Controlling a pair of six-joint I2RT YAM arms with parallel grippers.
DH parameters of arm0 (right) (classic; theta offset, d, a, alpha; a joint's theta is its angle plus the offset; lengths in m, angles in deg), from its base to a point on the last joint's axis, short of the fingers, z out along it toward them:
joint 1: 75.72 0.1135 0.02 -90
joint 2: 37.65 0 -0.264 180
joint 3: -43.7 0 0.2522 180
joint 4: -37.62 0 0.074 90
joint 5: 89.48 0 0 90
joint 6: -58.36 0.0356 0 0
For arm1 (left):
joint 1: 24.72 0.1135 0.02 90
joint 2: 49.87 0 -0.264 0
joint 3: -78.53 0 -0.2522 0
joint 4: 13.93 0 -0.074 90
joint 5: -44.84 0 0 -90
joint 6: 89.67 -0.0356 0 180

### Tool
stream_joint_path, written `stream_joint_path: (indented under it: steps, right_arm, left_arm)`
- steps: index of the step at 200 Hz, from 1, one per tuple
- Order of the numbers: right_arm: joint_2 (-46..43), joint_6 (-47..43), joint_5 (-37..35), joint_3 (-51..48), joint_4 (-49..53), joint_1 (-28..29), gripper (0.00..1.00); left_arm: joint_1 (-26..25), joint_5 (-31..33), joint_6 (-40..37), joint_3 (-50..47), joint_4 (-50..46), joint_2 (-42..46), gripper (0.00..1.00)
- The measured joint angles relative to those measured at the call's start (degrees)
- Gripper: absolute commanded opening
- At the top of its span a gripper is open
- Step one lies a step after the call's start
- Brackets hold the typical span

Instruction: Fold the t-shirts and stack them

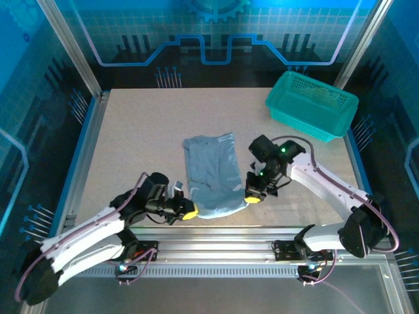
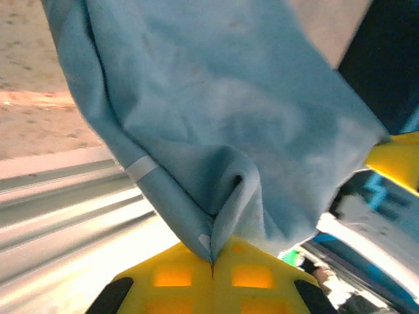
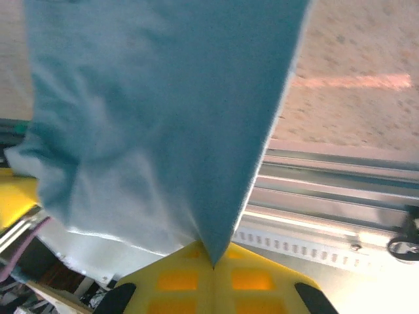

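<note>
The left gripper (image 1: 188, 213) is pinching shut on the near-left corner of the pale grey-blue t-shirt (image 1: 213, 173), which is held with its near end lifted off the table (image 1: 131, 144). The left wrist camera is catching a white strip (image 2: 141, 169) along a fold, which the overhead view is not resolving. The right gripper (image 1: 253, 197) is clamping the shirt's near-right edge. A teal mesh basket (image 1: 313, 104) is sitting far right.

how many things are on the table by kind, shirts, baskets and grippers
t-shirt: 1
teal basket: 1
grippers: 2 (left gripper and right gripper, each shut on the t-shirt's near edge)
total: 4
</note>
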Motion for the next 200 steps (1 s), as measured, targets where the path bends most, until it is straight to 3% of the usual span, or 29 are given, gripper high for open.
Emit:
stream_joint_path:
  steps: [28, 62, 106, 117, 123, 129, 140, 146, 163, 181, 200]
  right_arm:
    - [7.6, -1.4, 0.3, 12.9, 1.8, -0.9, 0.00]
    - [16.5, -2.4, 0.9, 23.4, 2.7, -4.5, 0.00]
    - [29.0, -1.6, 1.9, 37.3, 3.0, -8.5, 0.00]
    - [32.2, -0.8, 2.9, 39.8, 2.0, -9.9, 0.00]
    - [34.1, -0.2, 3.6, 40.5, 1.1, -10.8, 0.00]
    - [35.9, 0.4, 4.1, 41.1, 0.3, -11.6, 0.10]
    - [40.3, 2.0, 5.0, 42.5, -1.4, -13.4, 0.39]
    - [42.8, 2.6, 5.1, 43.6, -1.9, -14.3, 0.51]
    - [51.2, 4.2, 3.9, 49.1, -3.2, -17.1, 0.71]
    - [57.6, 4.9, 0.7, 56.0, -3.4, -19.3, 0.77]
    - [59.6, 4.1, -3.5, 62.1, -3.2, -20.3, 0.76]
  left_arm:
    - [3.5, 3.6, 4.1, 1.4, -1.2, 3.9, 0.00]
    - [13.0, 5.4, 5.8, 7.7, -2.5, -1.8, 0.00]
    - [21.2, 4.4, 5.4, 21.2, -2.5, -20.2, 0.03]
    - [22.8, 3.1, 4.7, 25.4, -2.2, -27.0, 0.10]
    - [23.6, 2.5, 4.0, 28.0, -1.9, -31.0, 0.18]
    - [24.4, 1.8, 2.9, 31.5, -2.0, -35.8, 0.27]
    - [25.8, 0.7, 1.3, 38.0, -2.6, -43.9, 0.44]
    - [26.6, 0.0, 0.5, 41.7, -2.6, -48.3, 0.47]
    - [28.8, -1.4, -2.9, 52.9, -3.7, -60.3, 0.49]
    - [30.5, 0.4, -7.3, 62.2, -9.4, -67.9, 0.50]
    - [31.5, 3.8, -10.9, 64.3, -14.5, -67.9, 0.47]
